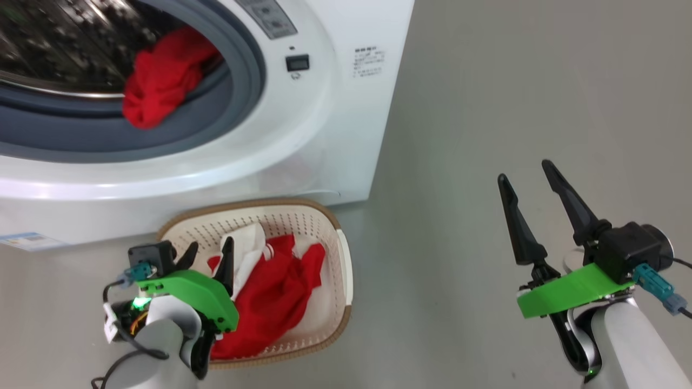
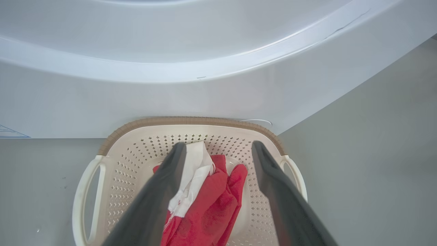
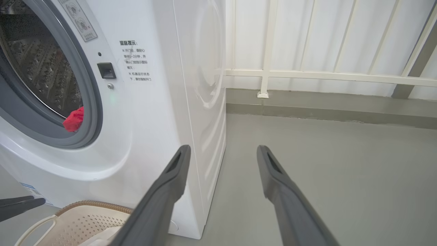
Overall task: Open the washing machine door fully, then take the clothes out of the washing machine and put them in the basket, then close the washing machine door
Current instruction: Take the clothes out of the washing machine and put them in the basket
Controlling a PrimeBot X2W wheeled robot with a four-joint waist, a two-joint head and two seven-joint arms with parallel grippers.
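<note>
Two pincers: left pincer (image 1: 211,246) and right pincer (image 1: 524,170) both stand wide open, nothing clamped in either.
left pincer, place: low at the left of the head view, above the near-left part of the basket (image 1: 303,219), fingers pointing toward the washing machine (image 1: 324,135).
left pincer, wrist view: its dark fingers (image 2: 150,205) spread to either side of the clothes (image 2: 211,205) in the basket; the left one overlaps the white part (image 2: 194,167), contact I cannot tell.
right pincer, place: at the right, over bare grey floor (image 1: 513,81), well apart from basket and machine, fingers leaning slightly left.
right pincer, wrist view: fingers frame the machine's right front corner; a pale railing (image 3: 324,76) runs beyond.
washing machine: white front-loader, round mouth ringed by a grey gasket (image 1: 81,129), perforated steel drum (image 1: 54,43) behind.
clothes in the drum: one bright red garment (image 1: 162,81) bunched at the right of the mouth, draped over the drum's lip onto the gasket.
clothes in the basket: a crumpled red garment (image 1: 281,292) with a white part at its far-left end, lying below the rim.
basket: cream, perforated, brown woven-look rim, on the floor just in front of the machine's base, near its right corner.
small marks: a blue label (image 1: 27,240) low on the machine's front at the left; a dark latch slot (image 1: 297,63) and a printed notice (image 1: 369,62) right of the mouth.
</note>
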